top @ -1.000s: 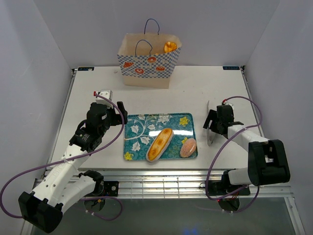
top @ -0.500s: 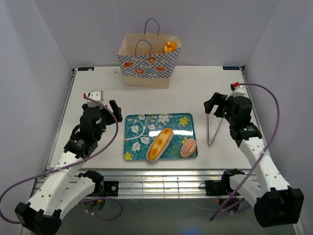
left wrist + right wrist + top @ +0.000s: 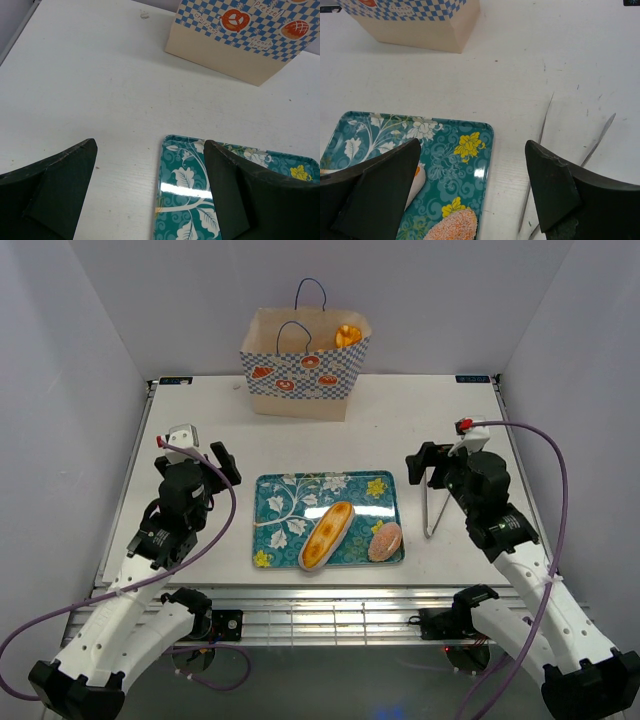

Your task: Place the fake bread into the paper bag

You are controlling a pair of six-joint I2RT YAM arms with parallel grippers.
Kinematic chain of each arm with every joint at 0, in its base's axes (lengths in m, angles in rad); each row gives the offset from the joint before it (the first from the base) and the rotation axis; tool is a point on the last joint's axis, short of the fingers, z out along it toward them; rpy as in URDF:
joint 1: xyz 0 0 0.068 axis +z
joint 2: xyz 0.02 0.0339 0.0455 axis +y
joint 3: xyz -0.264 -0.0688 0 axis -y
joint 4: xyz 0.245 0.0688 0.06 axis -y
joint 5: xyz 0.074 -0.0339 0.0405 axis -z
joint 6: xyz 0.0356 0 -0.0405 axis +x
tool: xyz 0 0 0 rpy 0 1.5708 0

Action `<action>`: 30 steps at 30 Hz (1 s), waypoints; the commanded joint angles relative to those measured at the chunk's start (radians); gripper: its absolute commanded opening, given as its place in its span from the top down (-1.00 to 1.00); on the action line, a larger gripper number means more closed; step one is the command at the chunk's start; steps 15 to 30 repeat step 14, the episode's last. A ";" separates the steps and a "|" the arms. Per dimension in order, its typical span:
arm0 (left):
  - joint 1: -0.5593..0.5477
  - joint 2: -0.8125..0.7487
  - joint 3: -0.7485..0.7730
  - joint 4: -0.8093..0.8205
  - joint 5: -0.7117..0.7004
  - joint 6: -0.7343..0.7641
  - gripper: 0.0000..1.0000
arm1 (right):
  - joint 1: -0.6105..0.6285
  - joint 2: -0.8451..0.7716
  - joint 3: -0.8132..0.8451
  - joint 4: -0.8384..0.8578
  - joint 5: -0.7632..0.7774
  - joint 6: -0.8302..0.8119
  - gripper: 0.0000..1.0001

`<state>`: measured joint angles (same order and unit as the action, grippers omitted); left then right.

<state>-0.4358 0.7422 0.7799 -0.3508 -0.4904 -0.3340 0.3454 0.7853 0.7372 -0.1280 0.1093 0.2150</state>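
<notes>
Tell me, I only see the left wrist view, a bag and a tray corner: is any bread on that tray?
Observer: Yes, a long loaf and a pink-topped bun lie on the tray.
Operator: Anything inside the bag already?
Observer: An orange pastry shows at the open top of the bag.
Operator: What about the other arm?
Observer: The right gripper is open and empty, near metal tongs lying beside the tray.

paper bag (image 3: pixel 300 390): matt kraft | tray (image 3: pixel 290 505): glossy | tongs (image 3: pixel 434 510): shiny metal
</notes>
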 commanded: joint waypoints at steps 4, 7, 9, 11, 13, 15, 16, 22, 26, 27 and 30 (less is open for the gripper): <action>-0.004 0.000 -0.002 0.010 -0.028 -0.002 -0.96 | 0.055 -0.031 0.007 -0.001 0.165 -0.023 -0.80; -0.004 0.006 -0.002 0.010 -0.031 0.001 -0.96 | 0.060 -0.024 0.010 -0.010 0.202 -0.008 -0.80; -0.004 0.009 -0.001 0.012 -0.031 0.003 -0.96 | 0.058 -0.020 0.010 -0.010 0.214 -0.003 -0.80; -0.004 0.009 -0.002 0.012 -0.033 0.003 -0.96 | 0.058 -0.011 0.008 -0.009 0.196 -0.008 -0.80; -0.004 0.009 -0.002 0.010 -0.033 0.003 -0.96 | 0.058 0.006 0.011 -0.019 0.217 0.001 -0.80; -0.004 0.013 -0.002 0.012 -0.034 0.003 -0.96 | 0.058 0.011 0.017 -0.022 0.240 0.009 -0.80; -0.004 0.013 -0.002 0.012 -0.034 0.003 -0.96 | 0.058 0.011 0.017 -0.022 0.240 0.009 -0.80; -0.004 0.013 -0.002 0.012 -0.034 0.003 -0.96 | 0.058 0.011 0.017 -0.022 0.240 0.009 -0.80; -0.004 0.013 -0.002 0.012 -0.034 0.003 -0.96 | 0.058 0.011 0.017 -0.022 0.240 0.009 -0.80; -0.004 0.013 -0.002 0.012 -0.034 0.003 -0.96 | 0.058 0.011 0.017 -0.022 0.240 0.009 -0.80; -0.004 0.013 -0.002 0.012 -0.034 0.003 -0.96 | 0.058 0.011 0.017 -0.022 0.240 0.009 -0.80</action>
